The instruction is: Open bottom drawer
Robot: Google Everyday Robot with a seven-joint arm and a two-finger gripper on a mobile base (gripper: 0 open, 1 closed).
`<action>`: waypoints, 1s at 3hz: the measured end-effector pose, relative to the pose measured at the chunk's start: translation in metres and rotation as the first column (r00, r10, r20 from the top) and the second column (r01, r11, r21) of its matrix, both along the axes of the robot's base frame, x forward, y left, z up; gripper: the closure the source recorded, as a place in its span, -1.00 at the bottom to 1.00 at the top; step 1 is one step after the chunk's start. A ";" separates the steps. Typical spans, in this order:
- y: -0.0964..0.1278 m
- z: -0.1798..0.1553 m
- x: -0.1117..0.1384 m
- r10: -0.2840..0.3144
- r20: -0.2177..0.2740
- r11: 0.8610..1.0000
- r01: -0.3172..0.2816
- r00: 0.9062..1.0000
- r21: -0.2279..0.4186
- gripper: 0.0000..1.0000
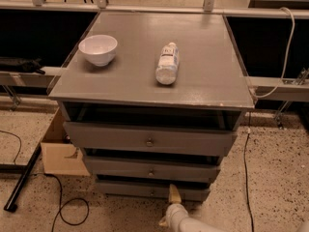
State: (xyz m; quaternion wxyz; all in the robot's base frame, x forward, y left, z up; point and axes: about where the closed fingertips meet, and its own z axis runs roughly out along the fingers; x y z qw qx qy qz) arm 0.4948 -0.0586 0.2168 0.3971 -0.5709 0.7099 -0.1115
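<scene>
The grey cabinet has three drawers, each pulled out slightly. The bottom drawer [130, 189] is the lowest and shortest, with a small round knob [153, 193] at its centre. My gripper [169, 208] comes up from the bottom edge of the view on a white arm, just right of that knob. One tan finger [174, 194] points up against the bottom drawer's front, and the other lies lower left, near the floor. The gripper is open and holds nothing; the knob is not between its fingers.
On the cabinet top [207, 66] stand a white bowl [98, 49] and a clear bottle [167, 63] lying on its side. A cardboard box [60, 151] sits left of the cabinet. Black cables [67, 211] and a black pole [21, 185] lie on the floor at left.
</scene>
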 end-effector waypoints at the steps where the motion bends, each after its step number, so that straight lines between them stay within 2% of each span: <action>1: 0.000 -0.009 0.011 -0.011 0.006 0.999 0.012 1.000 -0.048 -1.00; 2: -0.012 -0.017 0.026 -0.048 0.014 0.995 0.049 0.999 -0.085 -1.00; 3: -0.009 -0.016 0.019 -0.044 0.012 0.995 0.045 0.999 -0.089 -1.00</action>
